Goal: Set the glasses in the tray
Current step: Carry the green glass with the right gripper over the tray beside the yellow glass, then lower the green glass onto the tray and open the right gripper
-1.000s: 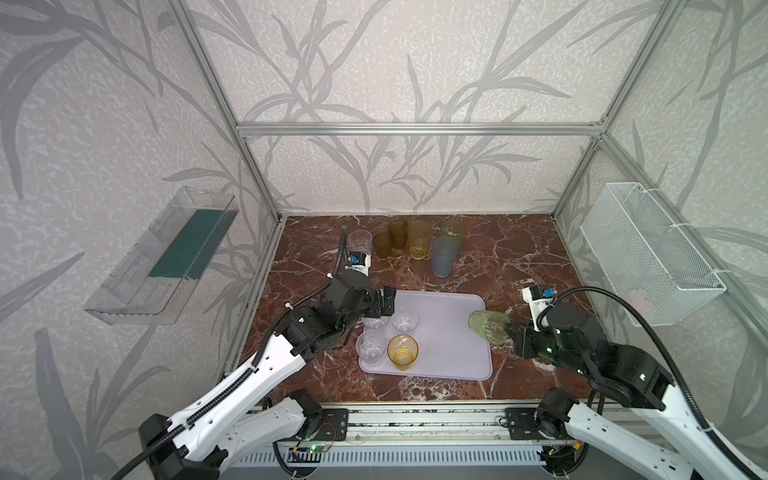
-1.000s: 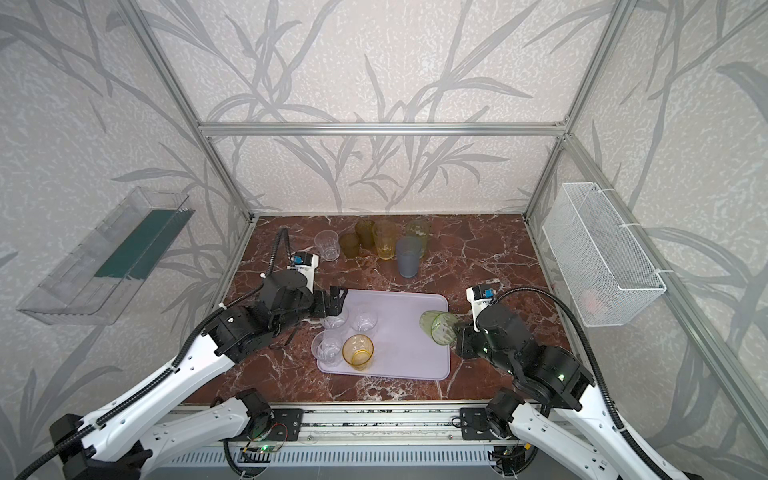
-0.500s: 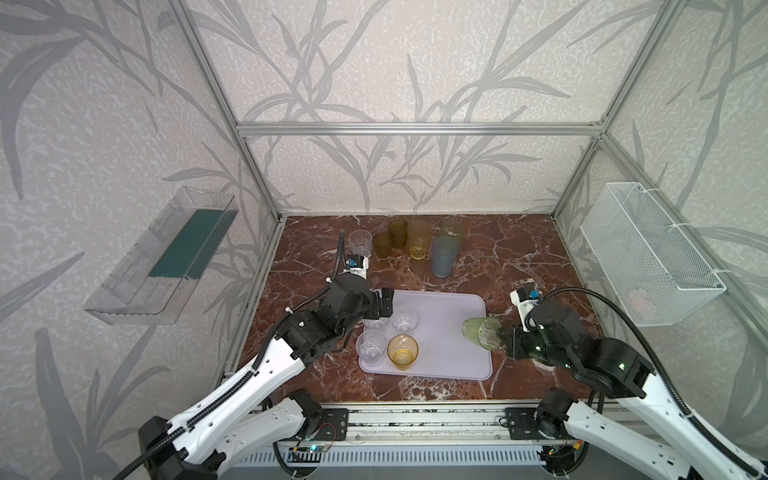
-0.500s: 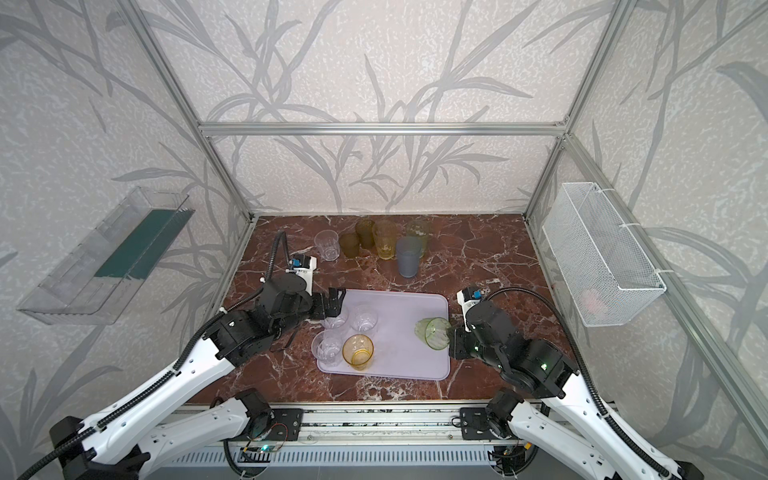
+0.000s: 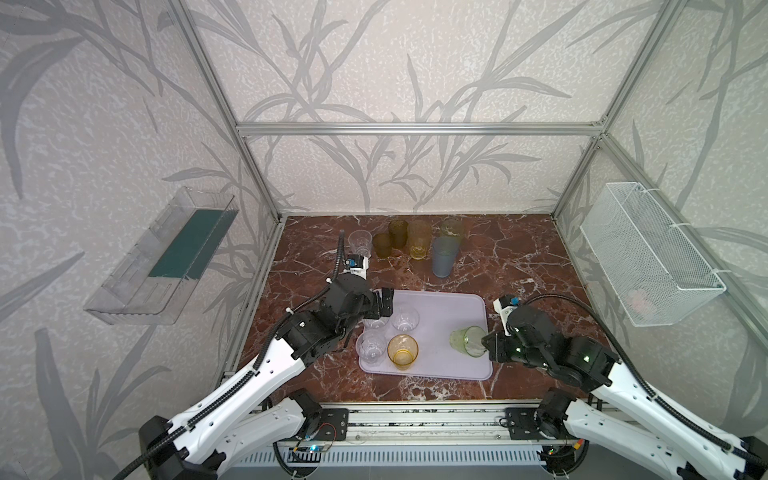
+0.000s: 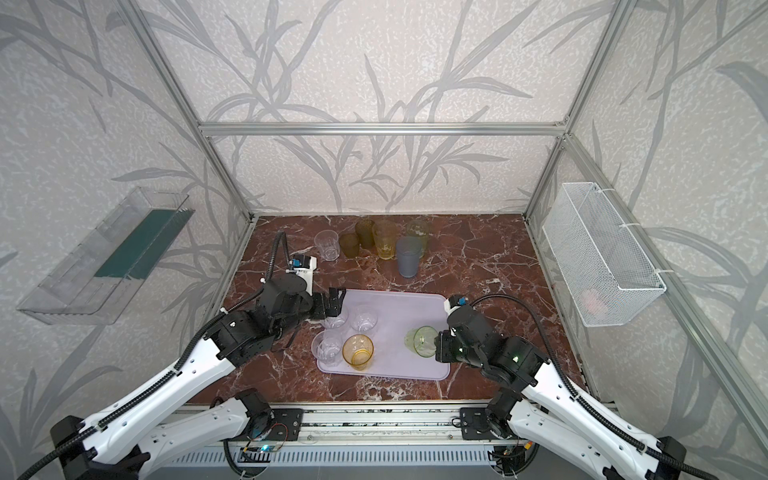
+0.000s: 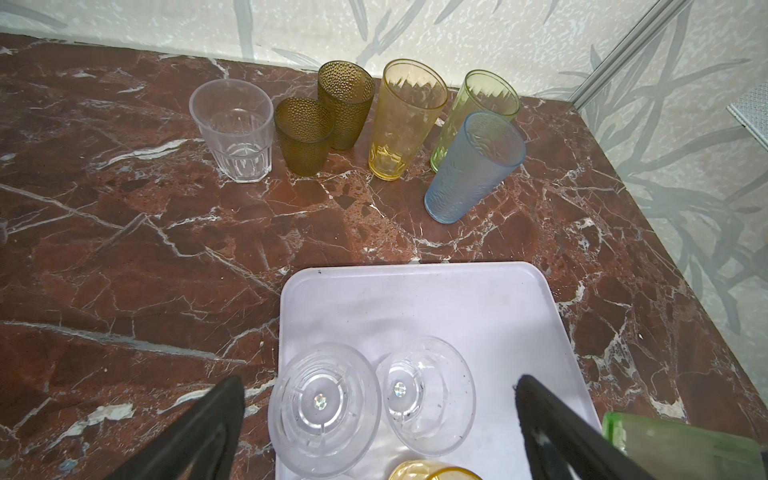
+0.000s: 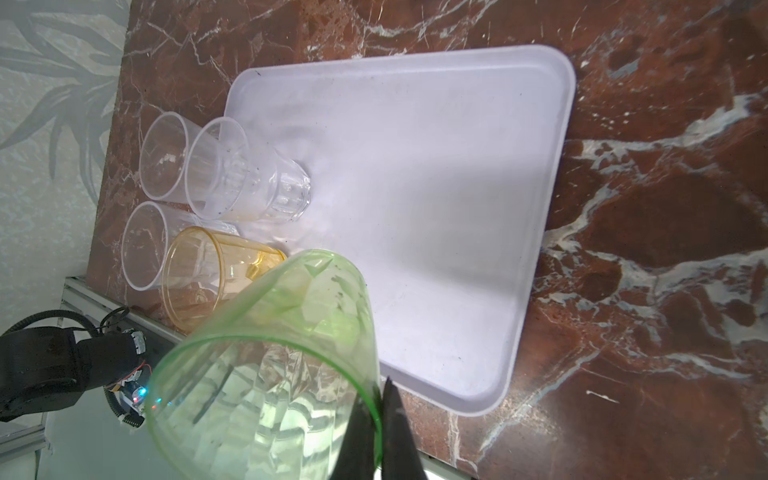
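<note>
My right gripper [image 5: 486, 344] pinches the green glass [image 5: 464, 340] by its rim, so I can land its base near the front edge of the tray [image 5: 440, 307]; left gripper [image 5: 386, 302] hangs spread.

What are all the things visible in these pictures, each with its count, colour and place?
flat lavender plastic tray: one, lavender; front centre of the red-brown marble table.
short clear faceted plastic tumblers: four, colourless; three at tray's left end, one on table behind.
short amber plastic tumbler: one, amber; tray, front left.
short green plastic tumbler: one, green; tilted over tray's right end.
dimpled olive-brown tumblers: two, olive-brown; table, back.
tall plastic tumblers: three, amber, green, blue-grey; table, back.
clear plastic wall bin: one, colourless; left wall.
white wire mesh basket: one, white; right wall.
left gripper: one, black; open, above clear tumblers in tray.
right gripper: one, black; shut on the green tumbler's rim.
</note>
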